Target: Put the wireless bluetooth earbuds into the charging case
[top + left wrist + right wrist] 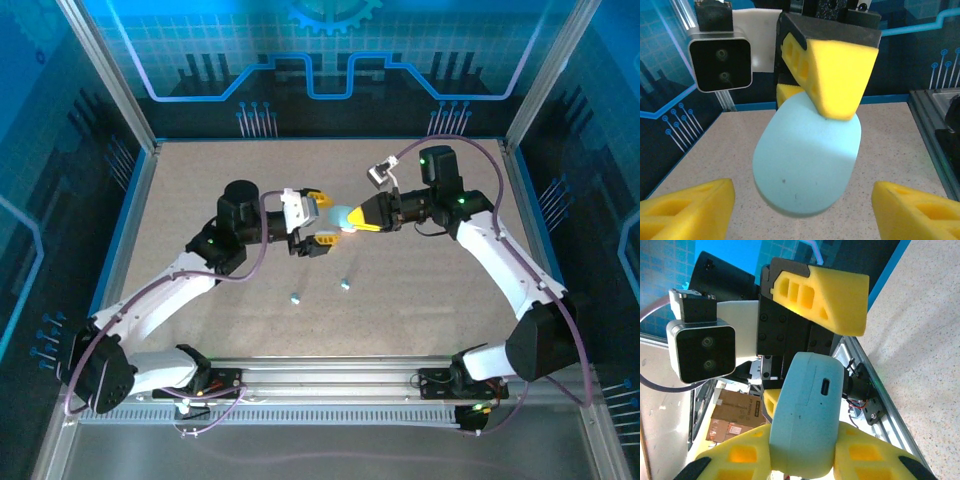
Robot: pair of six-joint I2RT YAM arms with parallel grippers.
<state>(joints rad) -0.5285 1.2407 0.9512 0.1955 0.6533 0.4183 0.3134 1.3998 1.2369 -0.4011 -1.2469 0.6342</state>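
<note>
Above mid-table: the right gripper (pixel 352 220) and the left gripper (pixel 325 218) meet nose to nose, with the light-blue charging case (pixel 343 217) held up between them, clear of the table (pixel 430 300).
Right jaws: clamped on one end of the case; in the right wrist view the yellow fingers (pixel 740 455) press its two flat faces.
Left jaws: still open but closing, one finger (pixel 687 210) on each side of the case's free end, a sliver of table showing on each side, so not gripping as far as I can see.
Long axis: the case runs lengthwise out of the right jaws straight towards the left gripper; its charging port (pixel 825 386) sits on the narrow edge.
Lid: I see no opening, so I judge it is shut.
Earbuds: lying on the table, nearer the arm bases than the case is, well apart from both grippers; one earbud (pixel 296 297) is nearer the left arm, the other earbud (pixel 344 285) about under the meeting point.
Count: one case, two earbuds, neither seated yet.
</note>
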